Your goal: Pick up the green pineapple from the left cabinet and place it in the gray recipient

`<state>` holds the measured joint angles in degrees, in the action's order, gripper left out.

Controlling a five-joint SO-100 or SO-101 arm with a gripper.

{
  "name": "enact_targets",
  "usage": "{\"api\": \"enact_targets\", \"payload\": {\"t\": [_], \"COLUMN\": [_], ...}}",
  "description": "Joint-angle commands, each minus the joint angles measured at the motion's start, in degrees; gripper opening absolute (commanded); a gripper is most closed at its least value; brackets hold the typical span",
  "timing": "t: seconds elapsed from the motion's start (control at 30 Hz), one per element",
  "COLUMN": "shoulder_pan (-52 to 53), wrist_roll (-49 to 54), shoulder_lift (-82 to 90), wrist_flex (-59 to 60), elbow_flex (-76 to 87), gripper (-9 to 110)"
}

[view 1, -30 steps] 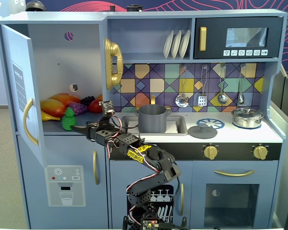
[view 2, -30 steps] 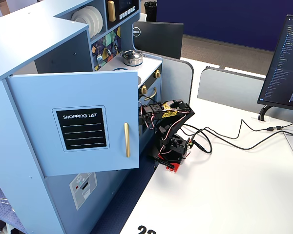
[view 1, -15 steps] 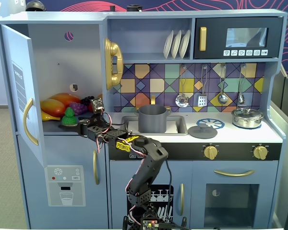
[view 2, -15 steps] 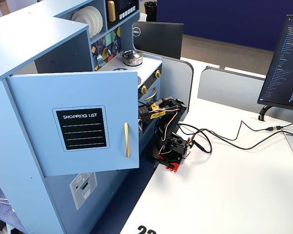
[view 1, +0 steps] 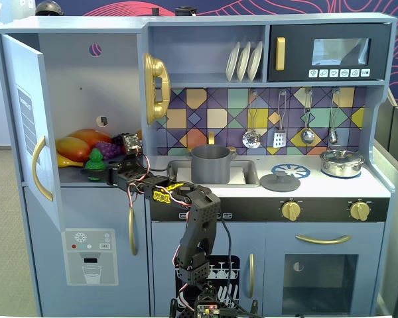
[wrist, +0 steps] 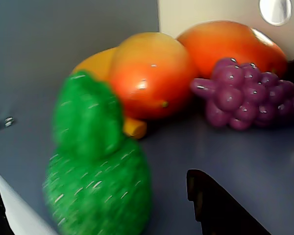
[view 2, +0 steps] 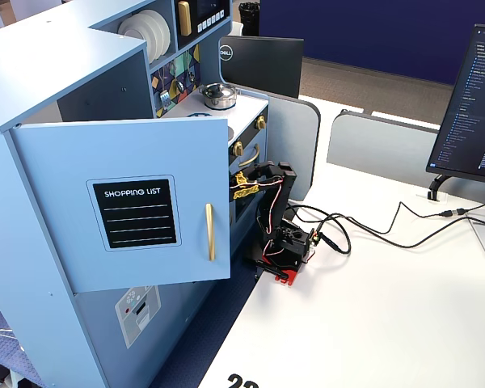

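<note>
The green pineapple [view 1: 95,161] stands upright at the front edge of the left cabinet's floor [view 1: 73,173], whose blue door [view 1: 28,126] is swung open. In the wrist view the pineapple [wrist: 98,171] looks blurred and fills the lower left. My gripper [wrist: 94,185] is open, with one dark finger [wrist: 220,205] to the pineapple's right with a gap, and the other at the left edge. In a fixed view the gripper [view 1: 101,173] reaches into the cabinet at the pineapple's base. The gray recipient [view 1: 210,163] stands in the sink.
Orange-yellow toy fruits [wrist: 152,73] and a purple grape bunch [wrist: 245,93] lie behind the pineapple. A gold phone [view 1: 156,86] hangs on the cabinet's right wall. A shiny silver lidded pot [view 1: 341,162] sits on the stove. In the side fixed view the door [view 2: 129,202] hides the cabinet's inside.
</note>
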<state>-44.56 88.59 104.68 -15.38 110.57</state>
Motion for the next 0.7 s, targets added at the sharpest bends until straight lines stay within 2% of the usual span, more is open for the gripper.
{"api": "enact_targets", "payload": {"t": [0.0, 0.23, 0.27, 0.5, 0.67], "shoulder_pan": [-1.7, -4.4, -4.6, -5.2, -3.4], "wrist_roll": [0.0, 3.3, 3.7, 5.7, 5.8], "shoulder_lift": [-2.9, -5.1, -5.2, 1.9, 13.7], "wrist_flex": [-0.9, 2.5, 2.4, 0.1, -7.6], "elbow_flex": [-8.2, -11.0, -11.2, -11.2, -4.7], "gripper": [38, 2, 0, 0, 0]}}
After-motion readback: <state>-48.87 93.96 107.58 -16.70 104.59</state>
